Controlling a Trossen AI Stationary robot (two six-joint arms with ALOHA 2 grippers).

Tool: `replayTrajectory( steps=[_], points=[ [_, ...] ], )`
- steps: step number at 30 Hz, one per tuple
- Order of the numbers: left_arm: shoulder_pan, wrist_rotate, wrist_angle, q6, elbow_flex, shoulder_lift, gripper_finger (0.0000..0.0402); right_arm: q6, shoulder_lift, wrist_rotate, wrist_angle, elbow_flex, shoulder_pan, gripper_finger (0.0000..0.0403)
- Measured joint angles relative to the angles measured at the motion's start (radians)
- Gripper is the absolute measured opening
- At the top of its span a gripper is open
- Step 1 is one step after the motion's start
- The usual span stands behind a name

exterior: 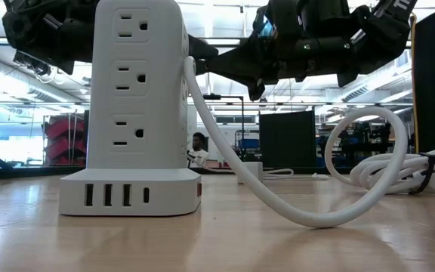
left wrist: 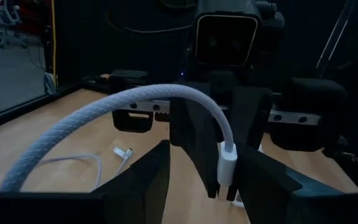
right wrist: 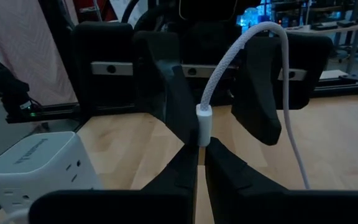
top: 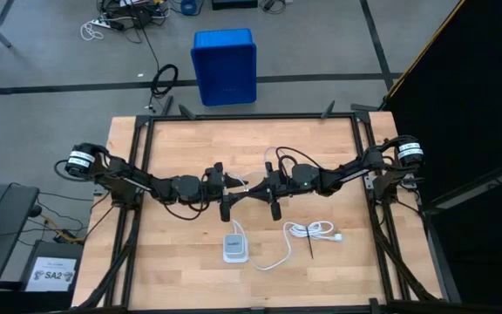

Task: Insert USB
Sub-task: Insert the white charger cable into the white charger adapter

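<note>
Both arms meet mid-air over the table [top: 181, 262], above the power strip tower [exterior: 136, 106]. The right gripper [right wrist: 201, 152] pinches the USB [right wrist: 204, 121] by its plug, fingers closed tight. The left gripper [left wrist: 201, 171] stands half-open around the same plug — contact hard to judge. From above, the cable between them barely shows.

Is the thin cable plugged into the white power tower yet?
Not yet. The USB plug is pinched in the shut right gripper above the table, between both arms; the power tower's small ports look empty.
</note>
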Motion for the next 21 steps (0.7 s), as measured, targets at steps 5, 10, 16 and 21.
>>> replayTrajectory(
  steps=[5,10,16,21],
  points=[
    [0.000,0.003,-0.003,0.008,0.000,-0.008,0.0134,0.000,0.000,0.000,-0.001,0.000,0.000,0.0000],
    [0.000,0.025,-0.007,0.029,0.000,-0.008,0.0102,0.000,0.000,-0.002,-0.005,0.000,0.000,0.0000],
    [0.000,0.081,-0.020,0.048,0.000,-0.009,0.0023,0.000,0.000,-0.004,-0.007,0.000,0.000,0.0000],
    [0.000,0.091,-0.023,0.055,0.000,-0.009,0.0011,0.000,0.000,-0.004,-0.007,0.000,0.000,0.0000]
  ],
)
